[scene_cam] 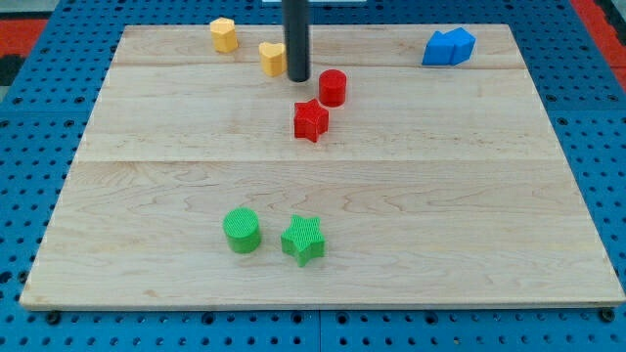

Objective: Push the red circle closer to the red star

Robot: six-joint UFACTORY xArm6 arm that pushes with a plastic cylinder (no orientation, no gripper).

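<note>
The red circle [333, 87] stands near the view's top, just above and right of the red star [311, 120]; a narrow gap separates them. My tip [298, 78] rests on the board just left of the red circle and above the red star, next to a yellow block [272, 57].
A yellow hexagon block [224, 33] sits at the top left. A blue block [449, 46] sits at the top right. A green circle [242, 231] and a green star [304, 240] stand near the view's bottom. The wooden board [489, 196] lies on a blue pegboard.
</note>
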